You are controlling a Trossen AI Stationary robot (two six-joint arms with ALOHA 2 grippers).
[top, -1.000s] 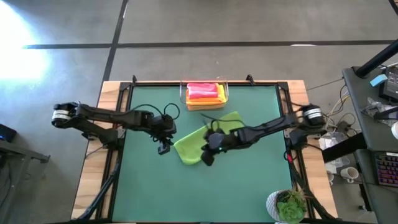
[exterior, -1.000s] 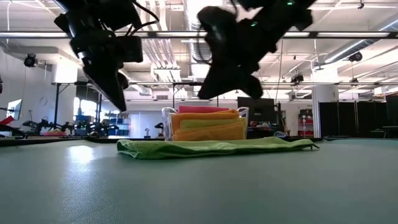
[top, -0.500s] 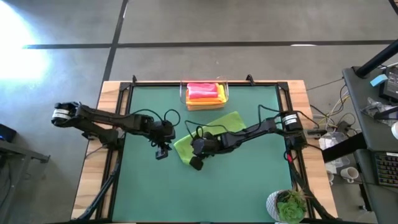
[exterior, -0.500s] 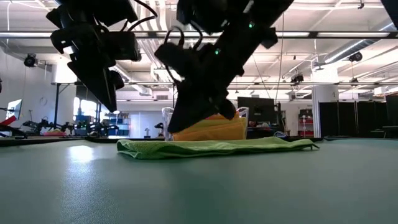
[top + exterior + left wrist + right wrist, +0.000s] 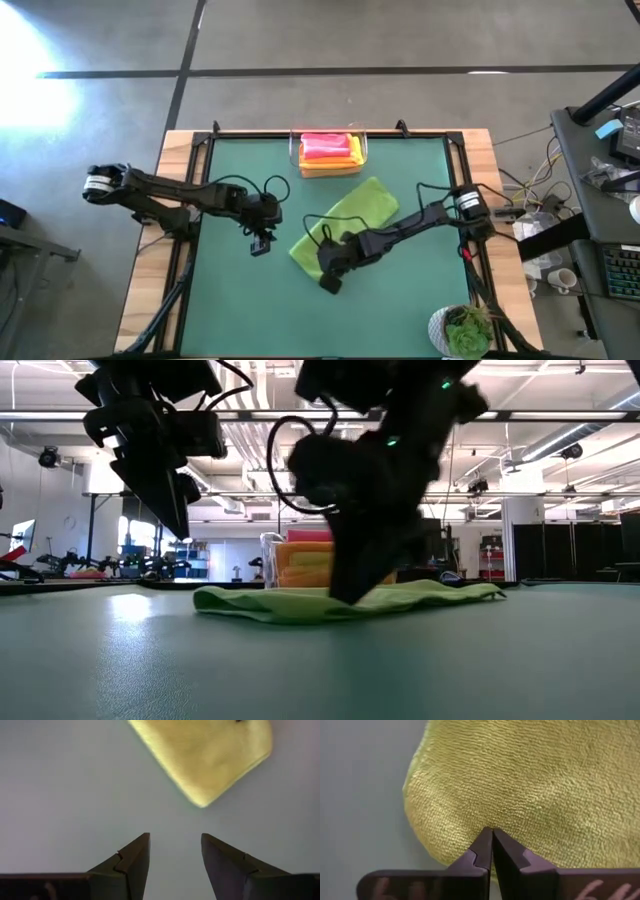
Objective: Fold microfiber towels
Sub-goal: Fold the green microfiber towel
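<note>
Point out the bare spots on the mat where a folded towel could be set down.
The mat is bare along its near edge, below both grippers, and in the left part around the open left gripper. The middle is crowded: the green towel lies there with the shut right gripper pressing on its near end. The bin of folded towels fills the far edge's centre.

You get bright, even overhead light. Strong glare washes out the floor (image 5: 40, 50) at the far left of the high view. In the low view both arms read as dark silhouettes against lit ceiling fixtures (image 5: 560, 420), and the right arm (image 5: 385, 470) is smeared by motion blur. The left wrist view looks soft.
</note>
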